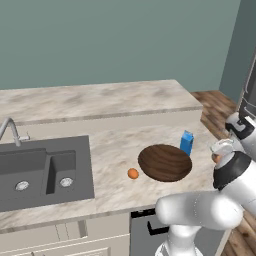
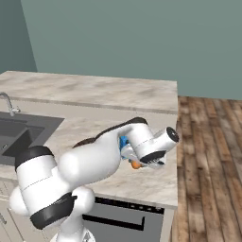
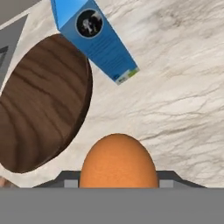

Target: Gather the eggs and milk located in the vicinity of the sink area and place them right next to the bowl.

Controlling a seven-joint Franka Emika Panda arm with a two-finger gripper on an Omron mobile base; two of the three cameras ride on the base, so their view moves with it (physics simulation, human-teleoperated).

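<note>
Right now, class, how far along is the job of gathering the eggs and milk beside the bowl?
Done: the milk stands right beside the bowl, and one egg lies on the counter by the bowl's sink-side rim. In hand: the end effector holds the second egg above the counter near the bowl. Left: setting that egg down next to the bowl.

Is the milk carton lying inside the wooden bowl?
No. In the left base view the milk carton stands upright on the counter, just beyond the bowl rim.
</note>
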